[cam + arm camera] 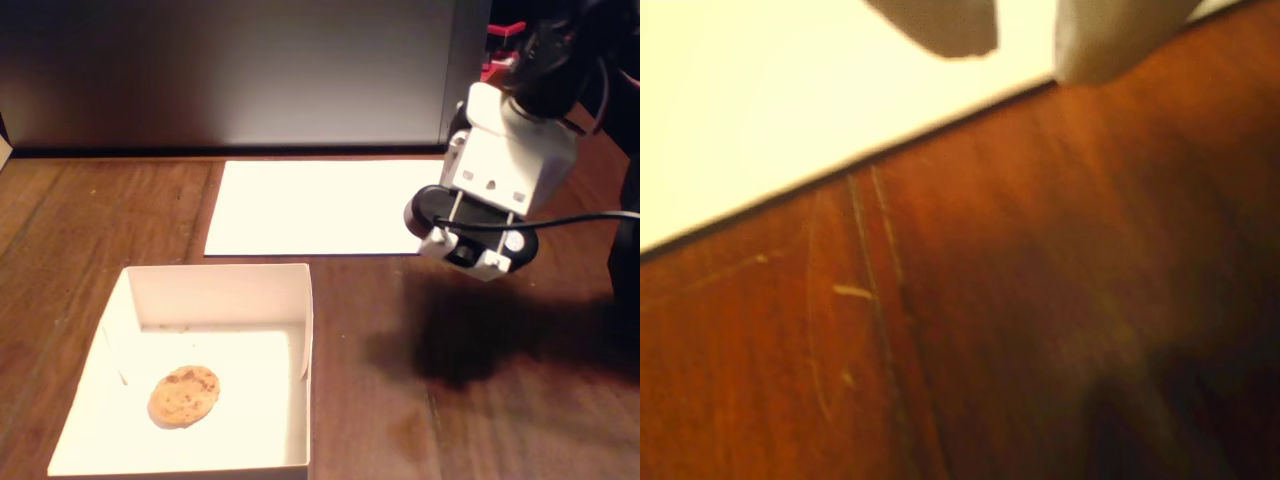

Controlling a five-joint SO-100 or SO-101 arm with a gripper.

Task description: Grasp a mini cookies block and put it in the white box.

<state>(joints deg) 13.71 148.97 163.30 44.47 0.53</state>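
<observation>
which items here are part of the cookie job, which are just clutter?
Job:
- mini cookies block, already lying inside the box
- white box
- gripper, over the sheet's edge, holding nothing

Lying about:
- flat white paper sheet
- wooden table

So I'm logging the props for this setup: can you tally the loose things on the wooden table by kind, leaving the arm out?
Small round golden-brown cookie: 1, lying inside the box
Shallow square white cardboard box: 1
Flat white paper sheet: 1
Total: 3
</observation>
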